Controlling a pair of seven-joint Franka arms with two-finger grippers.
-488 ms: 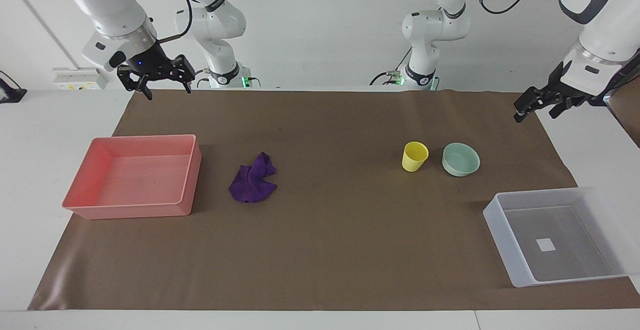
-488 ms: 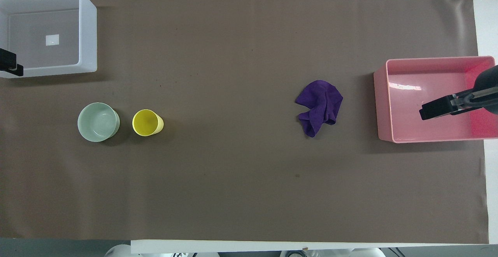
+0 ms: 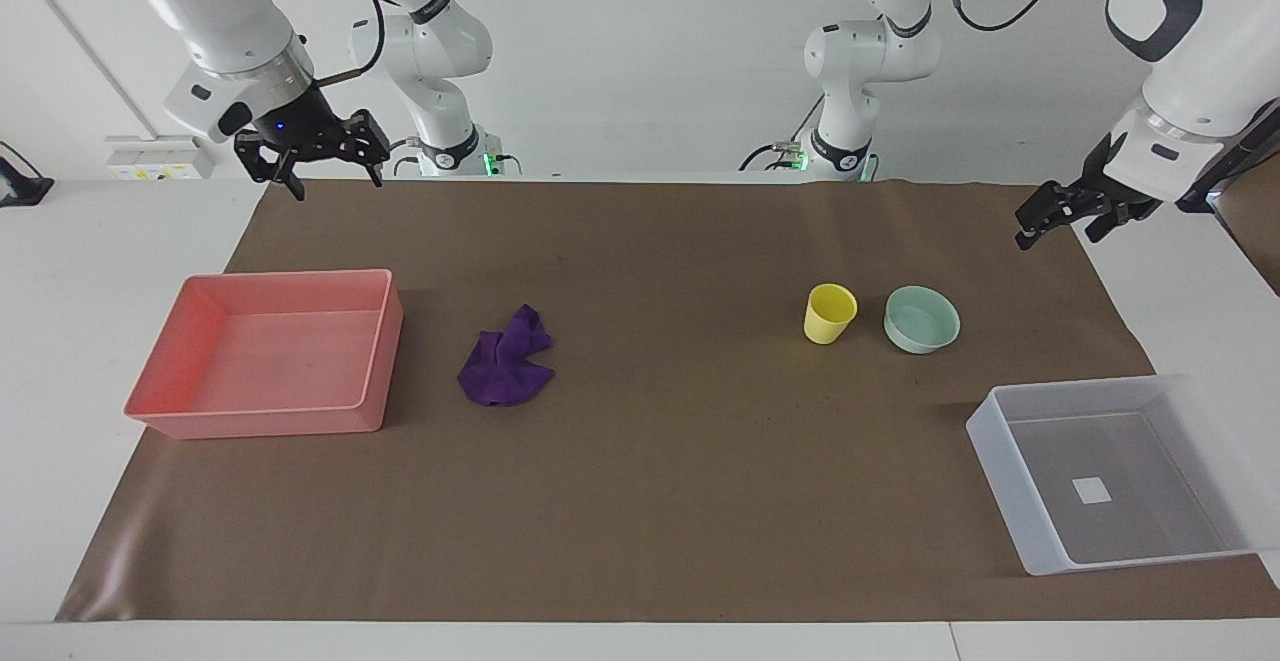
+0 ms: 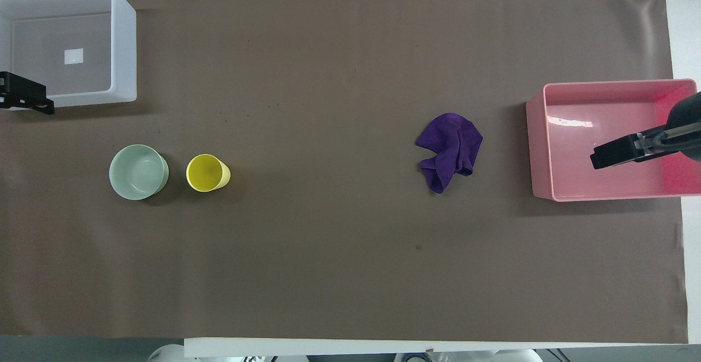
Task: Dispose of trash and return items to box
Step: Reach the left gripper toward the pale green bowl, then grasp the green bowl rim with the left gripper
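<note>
The purple cloth wad (image 3: 505,359) (image 4: 450,150) lies on the brown mat beside the pink tray. The yellow cup (image 3: 829,313) (image 4: 206,173) stands upright next to the mint-green bowl (image 3: 921,319) (image 4: 138,171) toward the left arm's end. The translucent box (image 3: 1000,461) (image 4: 125,44) sits at that end, farther from the robots, with nothing in it but its white square. My left gripper (image 3: 1057,231) (image 4: 33,102) is open and empty in the air over the mat's edge near the bowl. My right gripper (image 3: 335,181) (image 4: 602,156) is open and empty, raised over the pink tray.
The pink tray (image 3: 380,341) (image 4: 536,148) sits at the right arm's end of the mat and holds nothing. The brown mat (image 3: 660,481) covers most of the white table, with bare mat between the cloth and the cup.
My left gripper has shifted a little toward the table's middle and shows more in the overhead view. The right arm and all objects have not moved.
</note>
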